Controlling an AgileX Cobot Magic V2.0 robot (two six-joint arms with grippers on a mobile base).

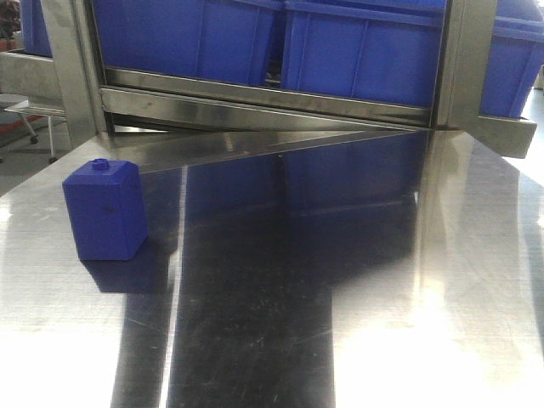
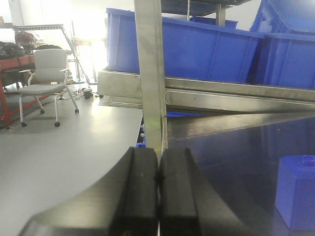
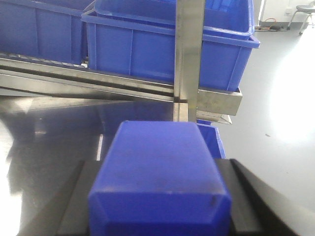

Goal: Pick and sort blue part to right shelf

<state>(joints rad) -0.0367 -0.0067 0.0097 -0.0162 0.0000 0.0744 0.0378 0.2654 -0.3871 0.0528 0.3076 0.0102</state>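
The right gripper (image 3: pixel 155 164) is squeezing the blue part (image 3: pixel 160 191) between its two black fingers (image 3: pixel 74 206), one pressing on each side. The fingers are standing just as far apart as the part is wide. The part is a smooth plastic block with slanted edges. Its cap is not showing. Past the fingertips the right shelf (image 3: pixel 123 86) is standing, with a flat shiny steel bar and a straight steel post. Big blue plastic bins (image 3: pixel 142 49) with ribbed sides are sitting on it.

The left gripper (image 2: pixel 158 177) is holding nothing. Its two black rubbery pads (image 2: pixel 142 187) are pressing flat together. To the right of these fingers, a boxy blue block (image 2: pixel 295 191) with a tiny round knob on top is sitting upright on the shiny, scratched steel table (image 1: pixel 382 280).
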